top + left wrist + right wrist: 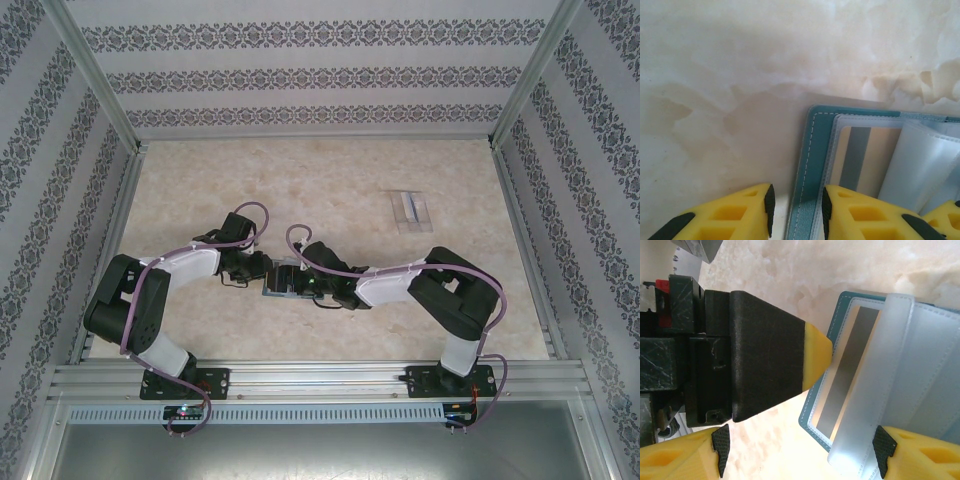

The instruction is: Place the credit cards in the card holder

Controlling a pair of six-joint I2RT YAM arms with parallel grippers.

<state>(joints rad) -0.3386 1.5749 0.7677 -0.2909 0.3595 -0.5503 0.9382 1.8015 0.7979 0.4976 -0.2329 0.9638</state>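
Card holder (pixel 284 281) is lying open near the middle of the tabletop (pixel 330 180), long axis left-right. The left gripper (pixel 795 206), slightly parted, is straddling its end, and the right gripper (pixel 802 450) is gaping wide, empty.

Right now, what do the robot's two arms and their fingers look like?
The left arm and right arm match: chunky black joints, white shells, and a purple cable looped along each. The fingers are yellow plastic blocks with square cut-outs and black pads at the tips.
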